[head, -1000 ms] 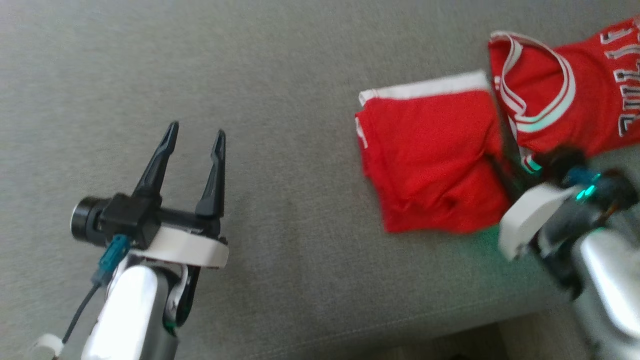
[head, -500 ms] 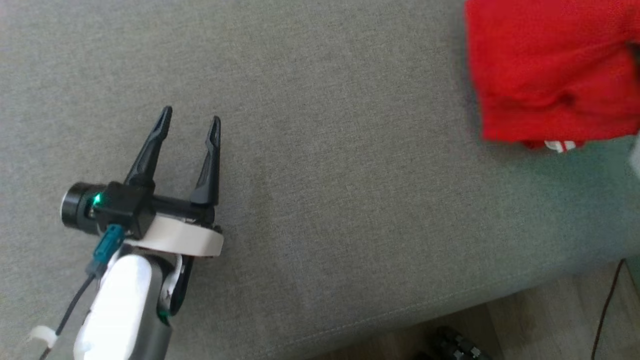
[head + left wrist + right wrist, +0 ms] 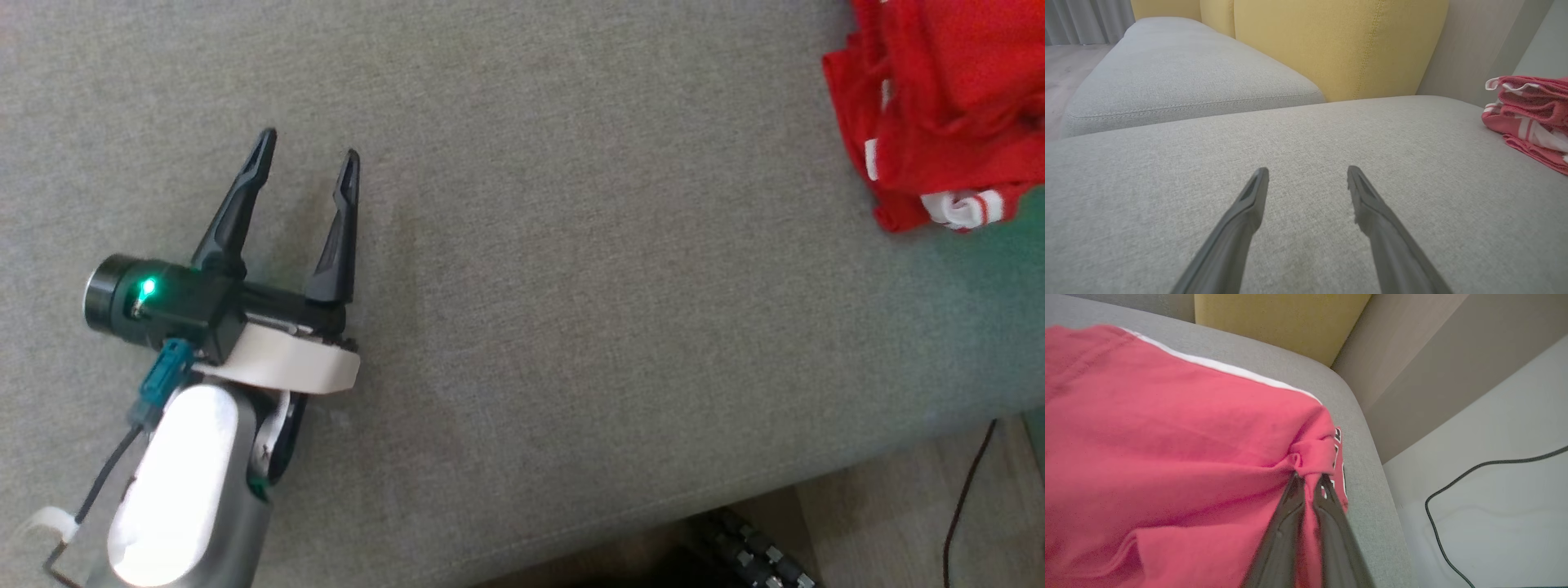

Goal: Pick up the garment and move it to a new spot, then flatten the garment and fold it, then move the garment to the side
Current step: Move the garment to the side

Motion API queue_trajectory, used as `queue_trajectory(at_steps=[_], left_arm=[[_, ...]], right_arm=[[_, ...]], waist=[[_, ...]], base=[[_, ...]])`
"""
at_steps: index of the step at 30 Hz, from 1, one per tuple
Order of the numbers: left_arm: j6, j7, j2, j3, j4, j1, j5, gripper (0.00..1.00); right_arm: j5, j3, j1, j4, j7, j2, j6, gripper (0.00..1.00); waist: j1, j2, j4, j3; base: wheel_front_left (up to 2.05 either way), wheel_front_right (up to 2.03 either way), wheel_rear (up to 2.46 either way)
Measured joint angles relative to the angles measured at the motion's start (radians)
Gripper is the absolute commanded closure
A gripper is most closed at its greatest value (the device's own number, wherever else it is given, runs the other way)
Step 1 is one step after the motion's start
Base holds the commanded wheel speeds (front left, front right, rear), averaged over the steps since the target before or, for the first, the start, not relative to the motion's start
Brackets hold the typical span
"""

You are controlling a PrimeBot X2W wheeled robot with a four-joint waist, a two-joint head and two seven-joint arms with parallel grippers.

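The garment point(image 3: 939, 106) is a red jersey with white trim, folded at the far right of the grey sofa seat point(image 3: 571, 286). It also shows at the right edge of the left wrist view point(image 3: 1531, 114). In the right wrist view my right gripper point(image 3: 1308, 479) is shut on a pinched fold of the garment point(image 3: 1167, 449), near the seat's right end. My left gripper point(image 3: 309, 155) hovers open over bare cushion at the left, far from the cloth, with nothing between its fingers point(image 3: 1253, 200).
Yellow back cushions point(image 3: 1331, 45) stand behind the seat, and a second grey cushion point(image 3: 1180, 81) lies beyond it. The seat's front edge runs along the bottom right, with wooden floor point(image 3: 898, 514) and a black cable point(image 3: 967, 482) below. A cable point(image 3: 1453, 490) also lies on the pale floor.
My right gripper has moved the garment right, so it now sits at the upper right corner. The garment has been moved, already folded, onto another red jersey. The left gripper stays open.
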Motion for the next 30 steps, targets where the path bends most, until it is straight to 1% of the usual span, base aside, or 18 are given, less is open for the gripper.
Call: queue_trajectory(at_steps=[4, 11, 12, 13, 14, 15, 16, 20, 23, 25, 27, 30], left_arm=[[0.000, 0.000, 0.000, -0.005, -0.001, -0.019, 0.000, 0.00], [-0.007, 0.000, -0.003, -0.008, -0.001, -0.025, 0.000, 0.00], [-0.007, 0.000, -0.004, -0.007, -0.001, -0.025, -0.001, 0.00], [-0.007, 0.000, -0.005, -0.007, -0.001, -0.025, -0.002, 0.00], [-0.007, 0.000, -0.006, -0.007, -0.001, -0.025, -0.002, 0.00], [-0.007, 0.000, -0.007, -0.007, 0.000, -0.025, -0.002, 0.00], [-0.007, 0.000, -0.009, -0.006, 0.000, -0.025, -0.002, 0.00], [-0.007, 0.000, -0.018, 0.000, 0.009, -0.024, -0.008, 0.00], [-0.007, 0.000, -0.025, 0.003, 0.016, -0.020, -0.012, 0.00], [-0.007, 0.000, -0.029, 0.005, 0.020, -0.012, -0.012, 0.00], [-0.006, 0.000, -0.032, 0.006, 0.029, 0.001, -0.012, 0.00], [0.002, 0.000, -0.035, 0.012, 0.034, 0.036, -0.012, 0.00]], right_arm=[[-0.071, -0.013, -0.024, 0.083, -0.009, 0.020, 0.000, 1.00], [-0.089, -0.016, -0.035, 0.160, -0.017, 0.021, 0.000, 1.00], [-0.089, -0.020, -0.037, 0.169, -0.023, 0.021, 0.000, 0.93], [-0.089, -0.025, -0.039, 0.174, -0.034, 0.021, 0.000, 0.58], [-0.089, -0.030, -0.042, 0.180, -0.043, 0.021, 0.000, 0.36], [-0.089, -0.035, -0.044, 0.184, -0.049, 0.021, 0.000, 0.04], [-0.089, -0.039, -0.044, 0.184, -0.058, 0.021, 0.000, 0.00], [-0.101, -0.068, -0.042, 0.181, -0.077, 0.028, 0.000, 0.00], [-0.125, -0.105, -0.029, 0.146, -0.079, 0.037, 0.000, 0.00], [-0.142, -0.128, 0.000, 0.099, -0.088, 0.053, 0.000, 0.00], [-0.144, -0.144, 0.044, 0.028, -0.097, 0.084, 0.000, 0.00], [-0.151, -0.154, 0.129, -0.110, -0.101, 0.152, 0.000, 0.00]], waist=[[0.0000, 0.0000, 0.009, 0.012], [0.0000, 0.0000, 0.029, 0.020], [0.0000, 0.0000, 0.032, 0.020], [0.0000, 0.0000, 0.035, 0.019], [0.0000, 0.0000, 0.038, 0.017], [0.0000, 0.0000, 0.040, 0.014], [0.0000, 0.0000, 0.042, 0.011], [0.0000, 0.0000, 0.048, -0.015], [0.0000, 0.0000, 0.051, -0.042], [0.0000, 0.0000, 0.053, -0.064], [0.0000, 0.0000, 0.057, -0.090], [0.0000, 0.0000, 0.063, -0.133]], base=[[0.00, 0.00, 0.00], [0.00, 0.00, 0.00], [0.00, 0.00, 0.00], [0.00, 0.00, 0.00], [0.00, 0.00, 0.00], [0.00, 0.00, 0.00], [0.00, 0.00, 0.00], [0.00, 0.00, 0.00], [0.00, 0.00, 0.00], [0.00, 0.00, 0.00], [0.00, 0.00, 0.00], [0.00, 0.00, 0.00]])
